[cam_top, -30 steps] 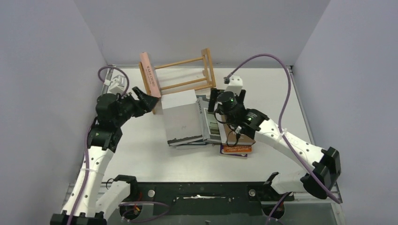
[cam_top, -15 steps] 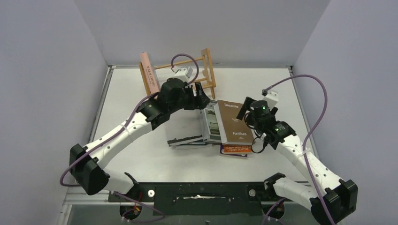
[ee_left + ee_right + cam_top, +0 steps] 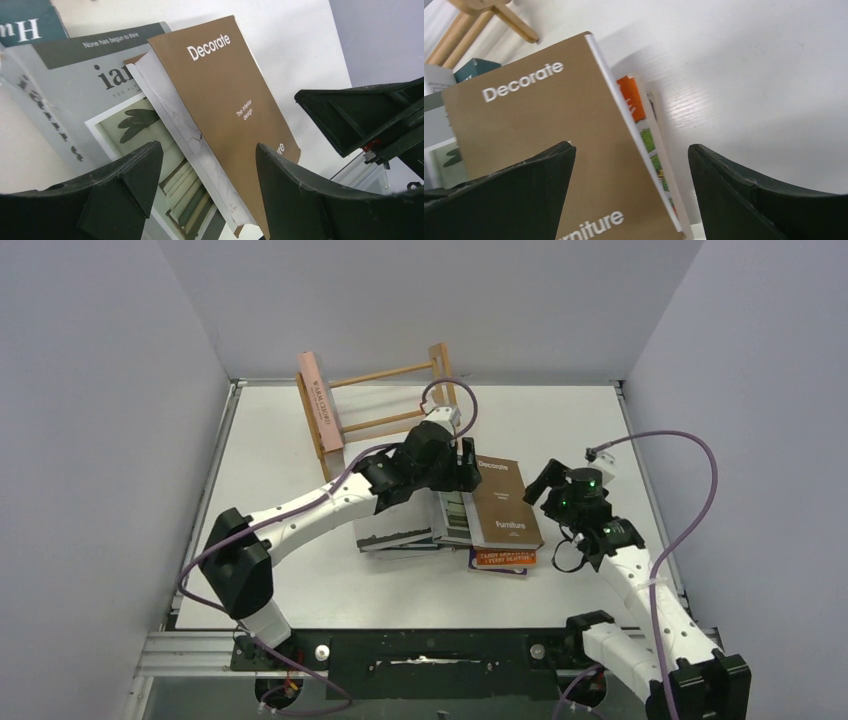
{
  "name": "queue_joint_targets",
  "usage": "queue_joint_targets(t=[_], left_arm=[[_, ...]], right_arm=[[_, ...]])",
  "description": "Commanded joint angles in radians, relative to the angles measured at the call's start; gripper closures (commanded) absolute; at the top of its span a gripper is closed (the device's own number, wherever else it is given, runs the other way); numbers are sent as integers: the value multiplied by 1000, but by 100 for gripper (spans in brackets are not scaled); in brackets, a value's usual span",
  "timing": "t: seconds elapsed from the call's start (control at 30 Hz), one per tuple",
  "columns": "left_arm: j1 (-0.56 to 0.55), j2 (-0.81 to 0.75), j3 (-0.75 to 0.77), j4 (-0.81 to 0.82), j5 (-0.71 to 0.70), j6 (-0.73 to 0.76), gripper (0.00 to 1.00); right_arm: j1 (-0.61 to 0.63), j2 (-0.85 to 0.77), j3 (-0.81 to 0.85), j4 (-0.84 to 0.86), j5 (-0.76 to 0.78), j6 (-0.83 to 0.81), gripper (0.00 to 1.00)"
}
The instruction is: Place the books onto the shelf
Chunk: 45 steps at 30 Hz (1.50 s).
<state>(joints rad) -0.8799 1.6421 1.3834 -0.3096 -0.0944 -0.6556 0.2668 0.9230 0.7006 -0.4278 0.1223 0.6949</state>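
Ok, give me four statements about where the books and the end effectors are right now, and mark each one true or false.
1. The pink book stands at the left end of the shelf. True.
2. The brown Decorate book is on the shelf. False: it lies partly on a grey book on the table.
3. The left end effector is open, close to the Decorate book. True.
4. The right end effector holds the orange paperback. False: it is open and empty, and the paperback lies under the Decorate book.
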Motion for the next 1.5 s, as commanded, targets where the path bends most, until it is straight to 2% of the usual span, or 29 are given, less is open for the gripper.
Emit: queue_joint_targets(t=[0.0,0.13,0.3,0.43,0.77,0.9,0.97,1.1,1.33,1.47], left_arm=[[-27,47,74,37,-27,-21,32],[-32,83,81,33,-30,-29,32],[-37,110,70,42,-22,-43,32],[-39,118,56,60,-19,-51,38],[-40,181,72,109,27,-73,46],[-41,190,70,123,31,-80,59],[-41,184,65,133,27,-83,76],[-41,164,56,145,14,-88,100],[-39,69,8,173,-23,-101,100],[-5,-34,-26,181,-44,-106,100]], right_arm=[[-128,-66,-76,117,-152,17,14],[-211,-80,-104,141,-238,2,14],[-237,-73,-113,155,-267,-7,14],[-246,-69,-120,167,-280,-8,14],[-272,-76,-135,165,-296,-20,14],[-290,-79,-143,171,-314,-26,14],[-297,-78,-148,174,-323,-27,14],[-306,-78,-155,182,-336,-27,14],[-313,-84,-158,209,-366,-42,14],[-330,-124,-174,288,-460,-46,13]])
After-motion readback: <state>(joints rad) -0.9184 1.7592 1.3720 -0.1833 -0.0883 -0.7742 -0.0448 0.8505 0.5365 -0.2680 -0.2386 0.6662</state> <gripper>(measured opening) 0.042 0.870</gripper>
